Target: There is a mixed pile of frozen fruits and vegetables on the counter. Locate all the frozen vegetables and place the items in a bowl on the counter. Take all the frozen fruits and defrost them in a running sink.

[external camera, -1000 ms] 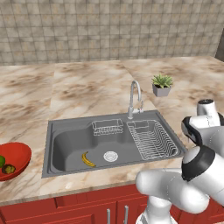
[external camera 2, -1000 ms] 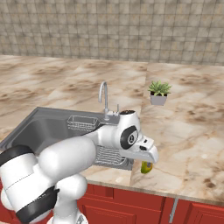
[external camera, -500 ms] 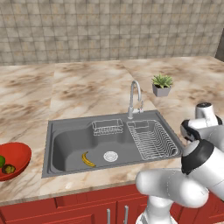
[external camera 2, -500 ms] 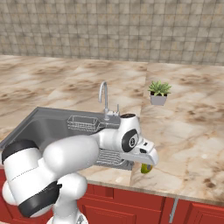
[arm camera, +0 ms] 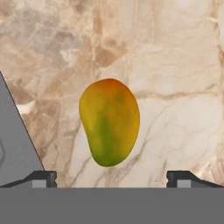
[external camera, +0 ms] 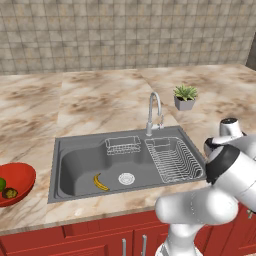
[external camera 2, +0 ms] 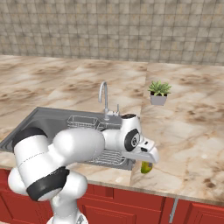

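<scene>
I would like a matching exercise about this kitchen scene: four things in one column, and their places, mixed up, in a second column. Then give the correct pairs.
Things:
1. banana
2. yellow-green oval fruit
3. red bowl
4. plant pot

Places:
A. on the counter behind the sink, to the right of the tap
B. on the sink floor, beside the round drain
C. on the counter to the left of the sink, with green pieces inside
D. on the counter to the right of the sink, below the open gripper

Pairs: 1-B, 2-D, 3-C, 4-A
</scene>
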